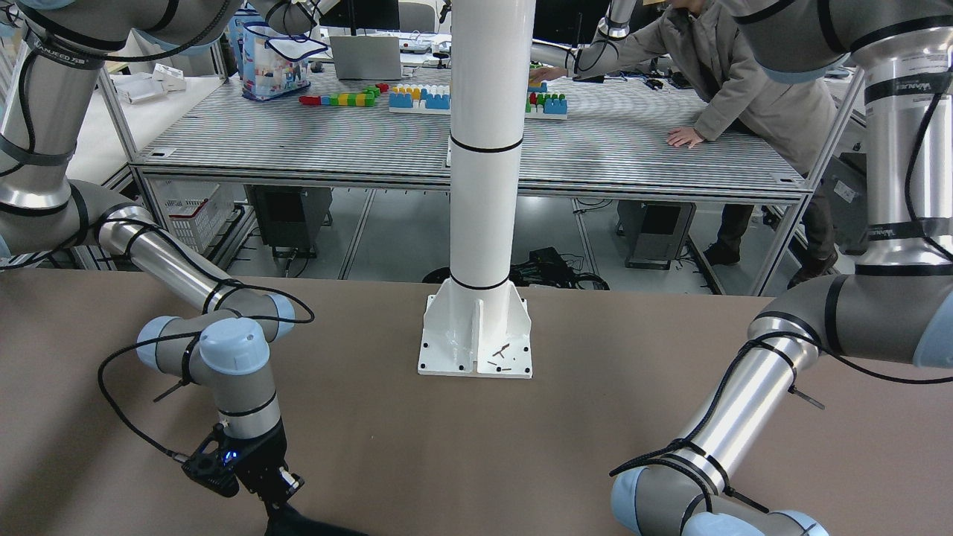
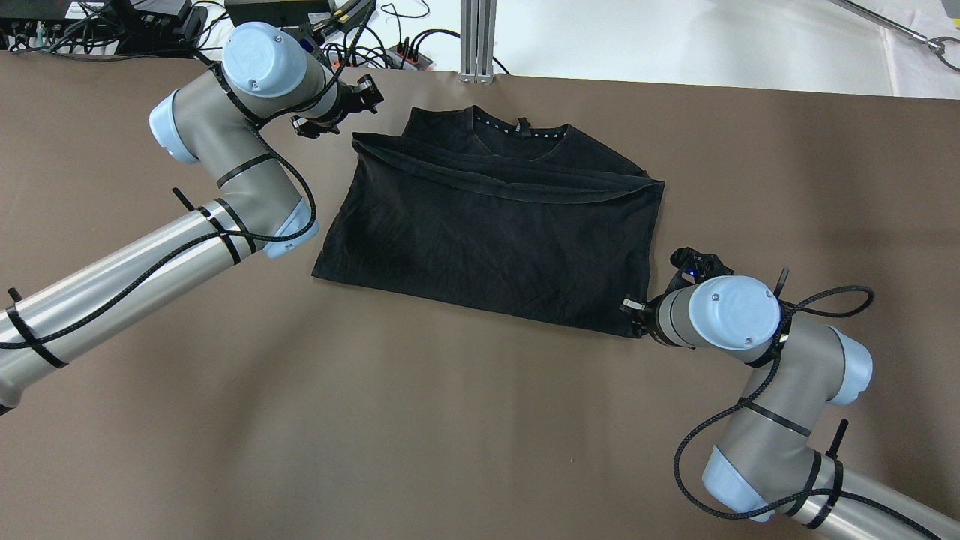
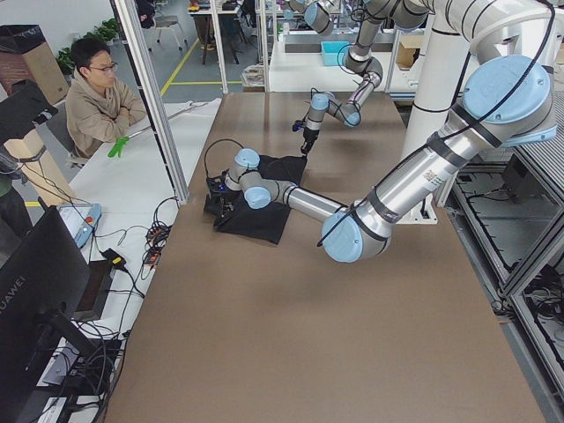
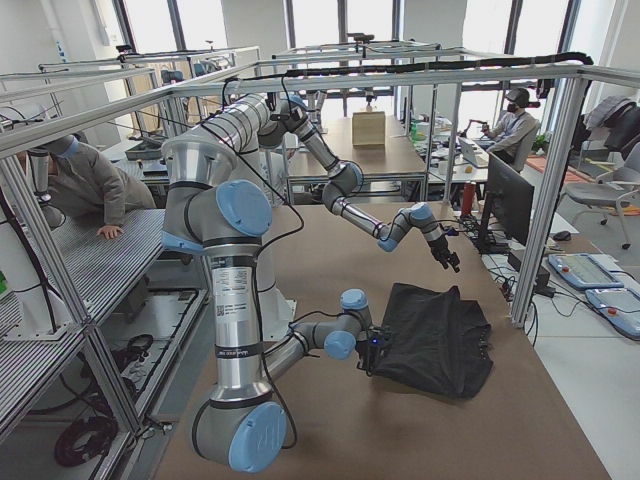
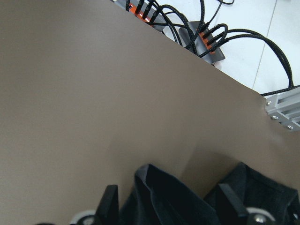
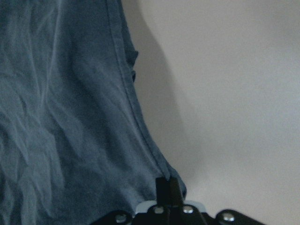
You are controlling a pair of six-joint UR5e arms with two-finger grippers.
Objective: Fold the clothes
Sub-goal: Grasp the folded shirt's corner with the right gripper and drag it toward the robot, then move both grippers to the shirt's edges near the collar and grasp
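Observation:
The black cloth (image 2: 487, 240) lies on the brown table (image 2: 375, 420), folded over so its collar shows at the far edge. My left gripper (image 2: 341, 120) is at the cloth's far left corner. In the left wrist view its fingers (image 5: 110, 204) stand open on either side of the folded corner (image 5: 159, 192). My right gripper (image 2: 634, 319) is at the near right corner. In the right wrist view it (image 6: 168, 187) is shut on the cloth's hem (image 6: 140, 126). The front-facing view shows the right gripper (image 1: 281, 497) over the cloth's edge (image 1: 305, 527).
A white pole (image 1: 484, 149) stands on its base plate (image 1: 476, 342) at the table's robot side. Cables and power strips (image 2: 337, 45) and an aluminium post (image 2: 478, 37) lie past the far edge. A person (image 3: 97, 97) sits beyond that edge.

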